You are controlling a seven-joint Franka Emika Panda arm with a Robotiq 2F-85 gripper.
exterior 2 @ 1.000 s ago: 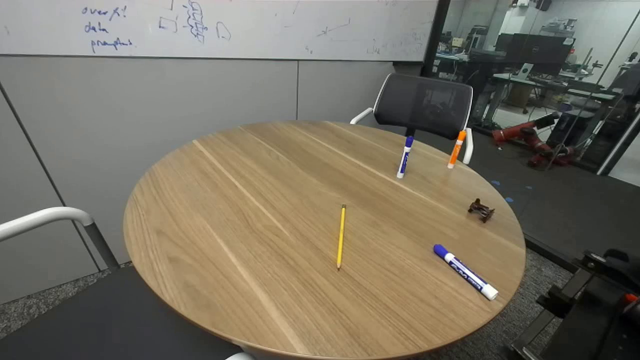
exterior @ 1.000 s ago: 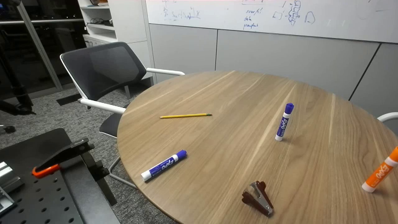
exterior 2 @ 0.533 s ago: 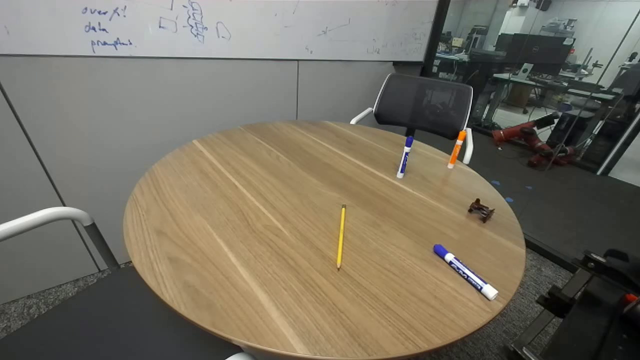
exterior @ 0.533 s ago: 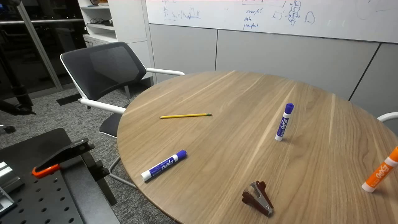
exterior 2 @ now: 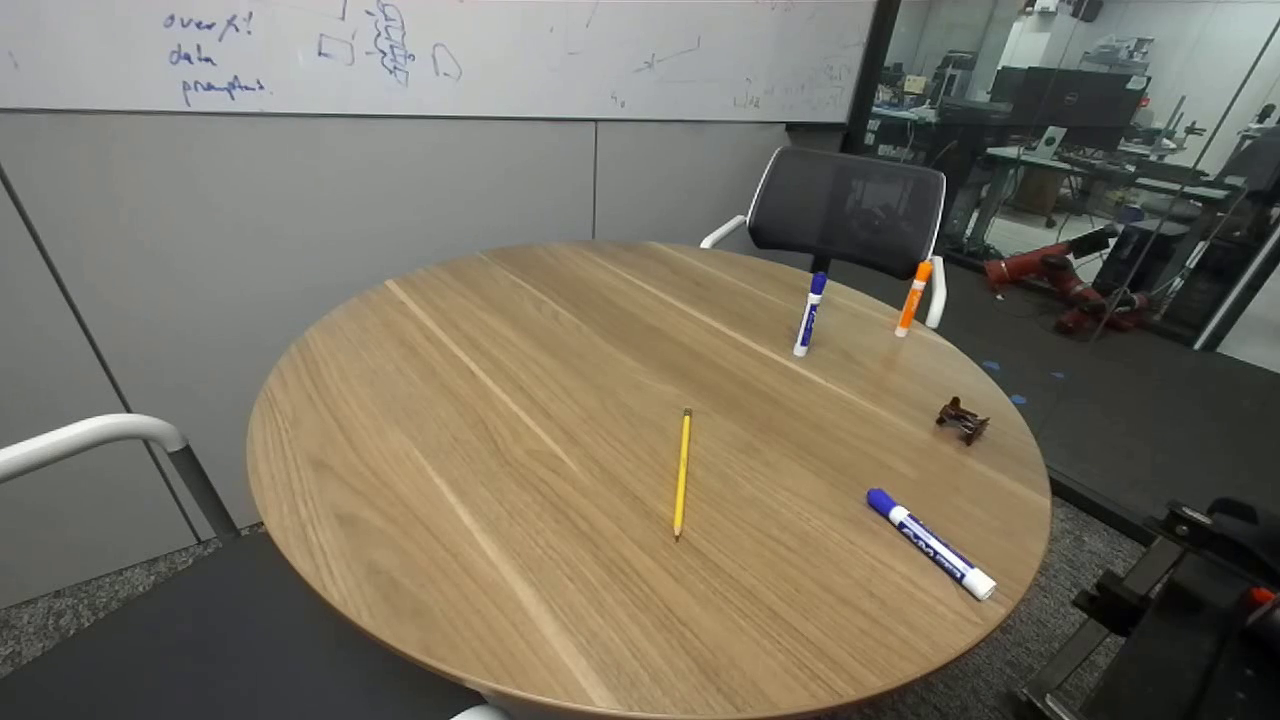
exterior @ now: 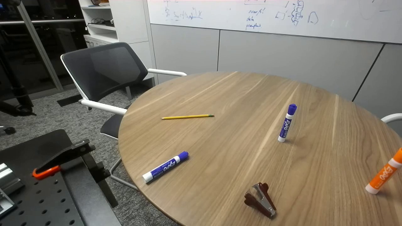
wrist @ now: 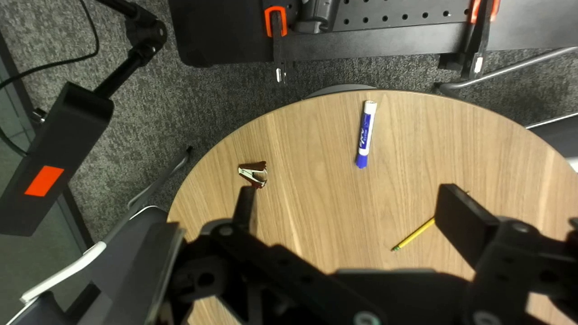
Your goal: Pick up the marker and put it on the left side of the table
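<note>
The blue-and-white marker [exterior: 165, 167] lies on its side near the rim of the round wood-grain table [exterior: 220, 150]. It also shows in an exterior view [exterior 2: 930, 545] and in the wrist view [wrist: 365, 134], its blue cap pointing toward the table's middle. A near-identical second marker [exterior: 286, 124] stands upright farther in; it also shows in an exterior view [exterior 2: 810, 315] but not in the wrist view. My gripper [wrist: 347, 194] is open and empty, well above the table, its fingers wide apart. The lying marker is ahead of them, apart. Neither exterior view shows the gripper.
A yellow pencil [exterior: 187, 116] lies on the table, partly behind a finger in the wrist view [wrist: 415, 234]. A brown staple remover [wrist: 254, 174] lies near the rim. An orange-and-white marker [exterior: 383, 174] stands upright. Chairs [exterior: 103, 69] and a black perforated bench [wrist: 384, 36] adjoin the table.
</note>
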